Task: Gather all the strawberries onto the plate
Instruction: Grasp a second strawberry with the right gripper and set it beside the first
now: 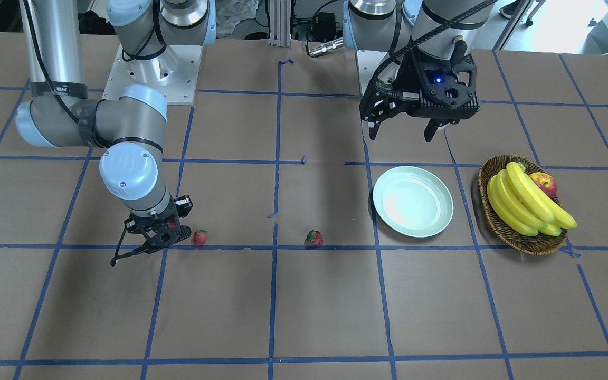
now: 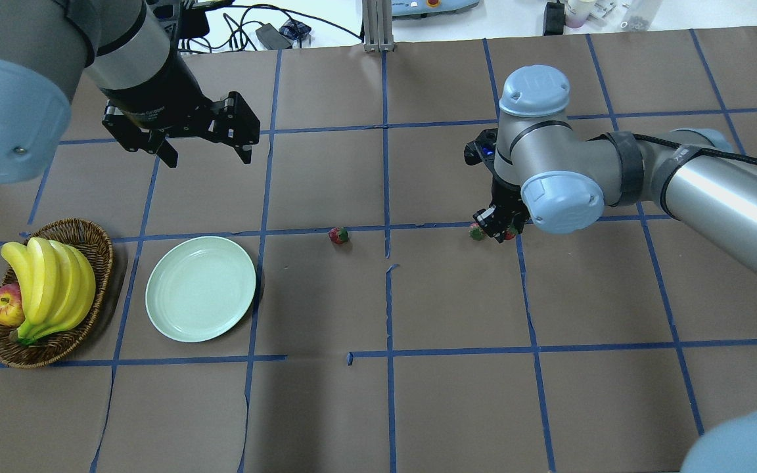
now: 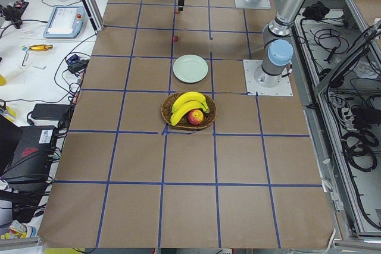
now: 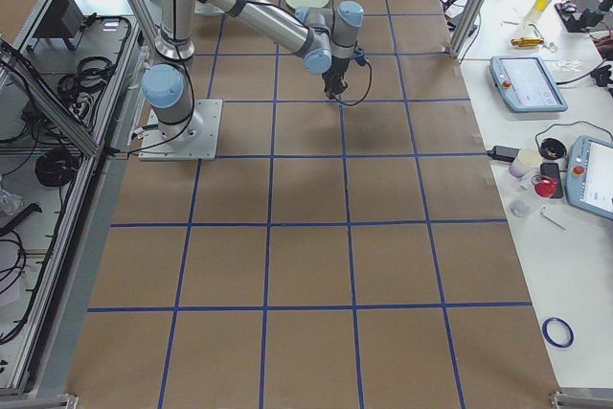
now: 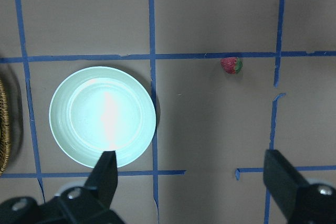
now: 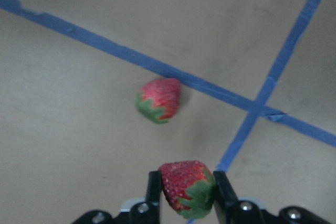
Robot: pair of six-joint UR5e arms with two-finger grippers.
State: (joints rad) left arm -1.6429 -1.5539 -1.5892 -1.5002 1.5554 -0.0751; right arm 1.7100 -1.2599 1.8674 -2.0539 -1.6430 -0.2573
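My right gripper (image 6: pixel 187 188) is shut on a strawberry (image 6: pixel 181 179), low over the table; it also shows in the front view (image 1: pixel 164 232) and the overhead view (image 2: pixel 502 233). A second strawberry (image 1: pixel 200 237) lies on the table just beside it (image 6: pixel 159 99). A third strawberry (image 2: pixel 338 235) lies near the table's middle (image 1: pixel 314 238) (image 5: pixel 231 65). The mint-green plate (image 2: pixel 200 288) holds nothing (image 1: pixel 412 201) (image 5: pixel 102 116). My left gripper (image 2: pixel 209 159) is open and empty, held high behind the plate (image 1: pixel 401 136).
A brown wicker basket (image 2: pixel 50 348) with bananas (image 2: pixel 50 282) and a red-yellow apple (image 2: pixel 4 307) stands beside the plate, on the side away from the strawberries. Blue tape lines grid the brown table.
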